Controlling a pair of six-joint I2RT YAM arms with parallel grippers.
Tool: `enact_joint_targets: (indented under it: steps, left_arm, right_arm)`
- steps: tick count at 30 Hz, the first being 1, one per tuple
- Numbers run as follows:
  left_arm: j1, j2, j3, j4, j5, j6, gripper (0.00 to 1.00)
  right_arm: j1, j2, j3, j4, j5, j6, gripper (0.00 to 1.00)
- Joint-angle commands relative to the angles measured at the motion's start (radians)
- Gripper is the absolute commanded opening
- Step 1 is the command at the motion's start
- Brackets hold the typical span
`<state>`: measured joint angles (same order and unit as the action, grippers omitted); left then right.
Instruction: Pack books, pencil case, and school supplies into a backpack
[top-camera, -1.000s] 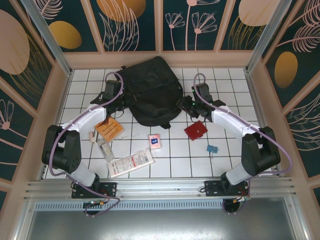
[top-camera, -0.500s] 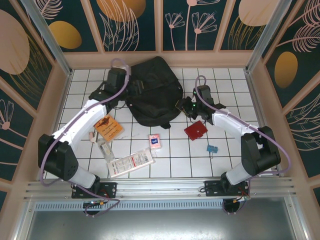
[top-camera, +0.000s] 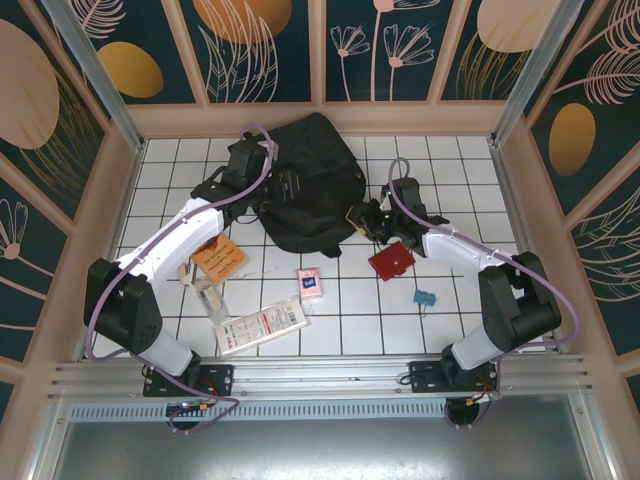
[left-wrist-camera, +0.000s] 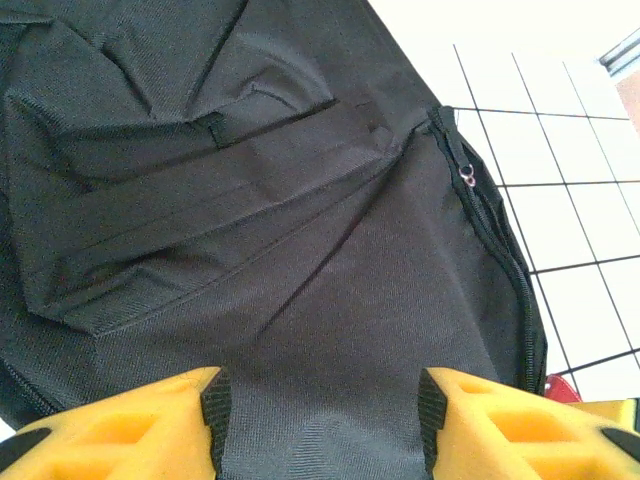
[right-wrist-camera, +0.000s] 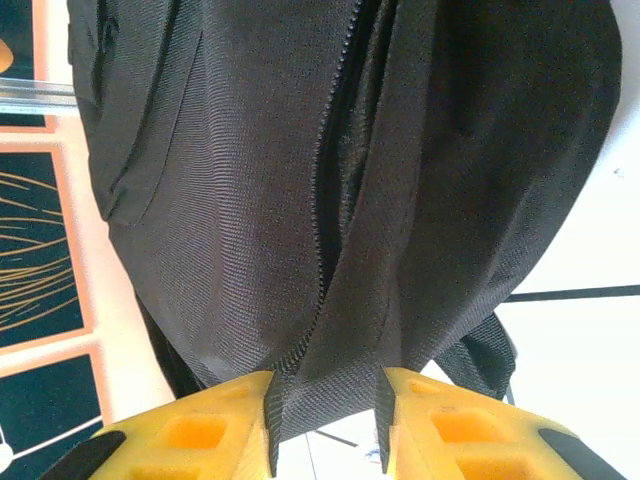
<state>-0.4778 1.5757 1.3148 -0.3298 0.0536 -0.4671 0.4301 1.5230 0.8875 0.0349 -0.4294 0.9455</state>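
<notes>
A: Where does the backpack (top-camera: 320, 150) sit for the 2 hands?

B: Right under and ahead of both. The right gripper (right-wrist-camera: 328, 420) has its jaws drawn in on a fold of the black cloth beside the zipper (right-wrist-camera: 335, 150). The fold fills the gap between its fingers (right-wrist-camera: 200, 440), so it looks pinched. From that hand the zipper runs straight ahead, away from the fingertips.

A: And the left one?

B: The left gripper (left-wrist-camera: 320, 410) is spread wide and holds nothing, with bag cloth below the gap. Whether it touches the cloth cannot be told. The zipper pull (left-wrist-camera: 467, 177) lies ahead and to its right, and the track comes back along the hand's right side.

A: So what does the coming move turn on?

B: Most likely that zipper line. The right hand has 1 lip, and the other lip lies off to the left hand's right. To spread the mouth, the left hand would have to shift that way and close on the cloth there.

A: And the things to pack?

B: All out on the tiled table (top-camera: 350, 330). The book (top-camera: 218, 257) lies behind the left hand, back toward that arm's base, so the left arm is nearer. The pink box (top-camera: 311, 281) is behind both hands, between the arms. The teal clip (top-camera: 425, 297) is behind the right hand.
</notes>
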Motion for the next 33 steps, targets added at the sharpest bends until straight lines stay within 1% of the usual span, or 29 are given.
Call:
enact_joint_targets:
  steps: [1,11,13,15,16,18,19,26,28,33]
  left_arm:
    - [0.004,-0.007,-0.017,0.006,0.021,0.012,0.54]
    - [0.004,-0.001,-0.004,0.001,0.044,0.008,0.54]
    - [0.004,0.003,0.000,0.000,0.045,0.008,0.53]
    - [0.002,0.006,0.000,0.005,0.048,0.005,0.53]
    - [0.001,0.007,0.000,0.007,0.049,0.004,0.53]
    - [-0.007,0.016,0.003,0.009,0.052,0.002,0.53]
    - [-0.013,0.023,0.007,0.008,0.055,0.002,0.53]
    - [-0.069,0.105,0.069,-0.028,0.067,0.047,0.55]
    - [-0.092,0.156,0.125,-0.076,0.069,0.089,0.57]
    - [-0.158,0.257,0.209,-0.168,0.027,0.209,0.59]
  right_arm:
    - [0.009,-0.016,-0.003,0.046,-0.024,0.007,0.33]
    - [0.009,0.058,0.022,0.020,-0.022,-0.004,0.36]
    - [0.008,0.067,0.023,0.009,-0.019,-0.008,0.34]
    - [0.007,0.068,0.021,0.008,-0.014,-0.007,0.28]
    - [0.007,0.068,0.021,0.011,-0.010,-0.005,0.23]
    - [0.007,0.065,0.018,0.012,0.001,-0.005,0.06]
    - [0.006,0.062,0.016,0.021,0.002,-0.004,0.00]
    - [-0.005,0.024,-0.058,0.183,-0.037,0.026,0.00]
    - [-0.011,0.014,-0.078,0.223,-0.050,0.027,0.00]
    - [-0.020,0.003,-0.122,0.295,-0.080,0.034,0.00]
